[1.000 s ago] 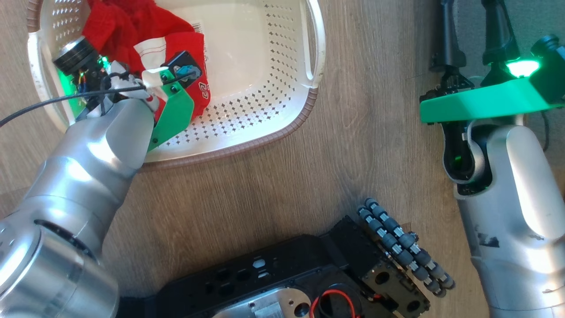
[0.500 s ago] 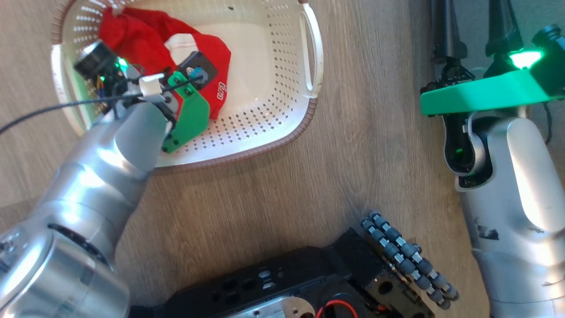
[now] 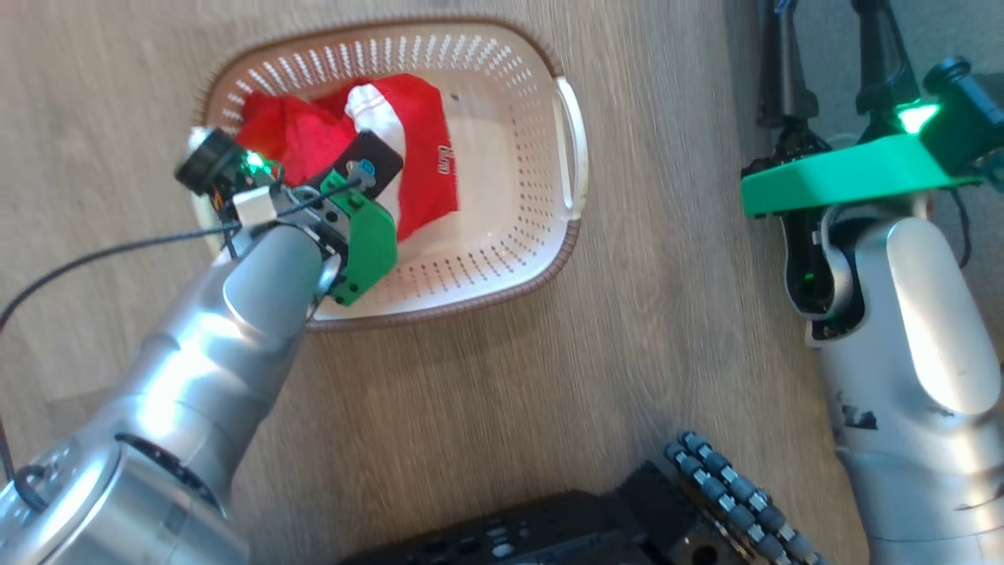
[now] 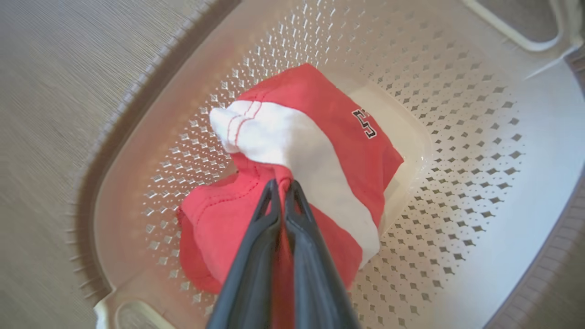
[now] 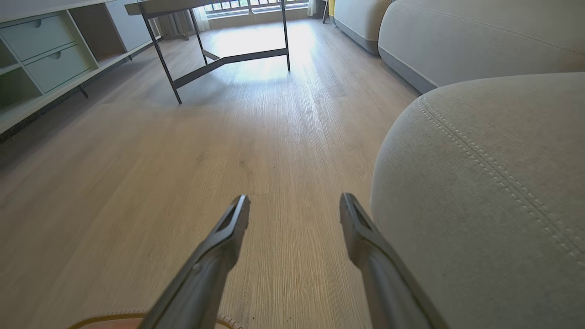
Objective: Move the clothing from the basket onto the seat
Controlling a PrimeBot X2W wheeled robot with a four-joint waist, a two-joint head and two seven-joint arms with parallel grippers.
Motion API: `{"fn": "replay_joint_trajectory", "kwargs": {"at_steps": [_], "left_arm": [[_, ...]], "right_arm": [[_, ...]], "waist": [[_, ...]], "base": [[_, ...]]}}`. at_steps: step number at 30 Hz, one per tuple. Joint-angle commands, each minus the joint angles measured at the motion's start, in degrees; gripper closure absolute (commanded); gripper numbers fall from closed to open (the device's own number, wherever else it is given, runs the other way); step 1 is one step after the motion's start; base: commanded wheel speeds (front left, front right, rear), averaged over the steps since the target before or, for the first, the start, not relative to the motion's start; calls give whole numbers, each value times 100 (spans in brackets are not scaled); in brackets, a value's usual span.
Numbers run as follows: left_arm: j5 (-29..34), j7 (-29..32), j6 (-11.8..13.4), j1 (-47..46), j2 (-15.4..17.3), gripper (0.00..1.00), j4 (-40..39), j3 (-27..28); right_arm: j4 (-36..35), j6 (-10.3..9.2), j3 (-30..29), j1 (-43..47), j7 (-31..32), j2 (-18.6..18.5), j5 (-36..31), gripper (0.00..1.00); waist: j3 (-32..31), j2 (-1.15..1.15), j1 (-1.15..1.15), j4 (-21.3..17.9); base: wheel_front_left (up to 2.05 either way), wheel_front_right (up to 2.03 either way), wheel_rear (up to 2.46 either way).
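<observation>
The clothing [image 4: 315, 137] is bunched inside the basket [image 4: 461, 119], a red fold pinched tight between the left gripper's [image 4: 282, 185] fingers; the right gripper [image 5: 295, 208] hangs spread wide beside the seat [image 5: 480, 192].

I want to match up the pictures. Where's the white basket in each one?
Head view: the basket sits upper middle on the floor.
Left wrist view: the basket walls surround the red clothing pinched by the left gripper.
Right wrist view: a sliver of what looks like the basket rim, bottom edge, left of middle.
Shared landmark: the wooden floor.
</observation>
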Motion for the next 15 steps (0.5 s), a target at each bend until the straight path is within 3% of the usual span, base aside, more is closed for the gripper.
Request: {"fn": "replay_joint_trajectory", "kwargs": {"at_steps": [1,15], "left_arm": [[-81,-121,-13,120,1,100,-118,123],[-1278,-571,38,885,-6,100,-1103,187]], "right_arm": [[-115,40,64,236,-28,48,-51,0],[294,40,-10,677,-28,48,-245,0]], "waist": [[-279,0,0,121],[-1655,0,0,573]], "base": [[0,0,0],[0,0,0]]}}
